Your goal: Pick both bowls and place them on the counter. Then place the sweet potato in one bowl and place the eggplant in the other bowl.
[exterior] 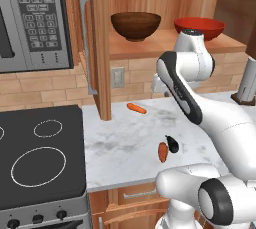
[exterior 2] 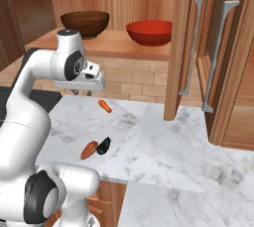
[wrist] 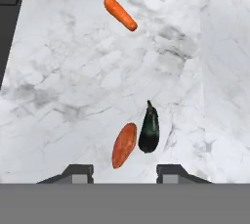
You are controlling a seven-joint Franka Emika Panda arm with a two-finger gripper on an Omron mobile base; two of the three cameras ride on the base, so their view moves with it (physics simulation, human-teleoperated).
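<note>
Fingers [wrist: 124, 171] parted, empty | sweet potato [wrist: 124, 145] beside eggplant [wrist: 149, 129], mid-counter [wrist: 73, 71]

Below the claw [wrist: 124, 171], the worktop [wrist: 73, 71] looks like polished marble; the eggplant [wrist: 149, 130] is glossy, the sweet potato [wrist: 124, 145] matt.

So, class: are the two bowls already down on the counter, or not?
Not yet. The brown bowl and red bowl both sit upright on the wooden shelf above the counter.
</note>
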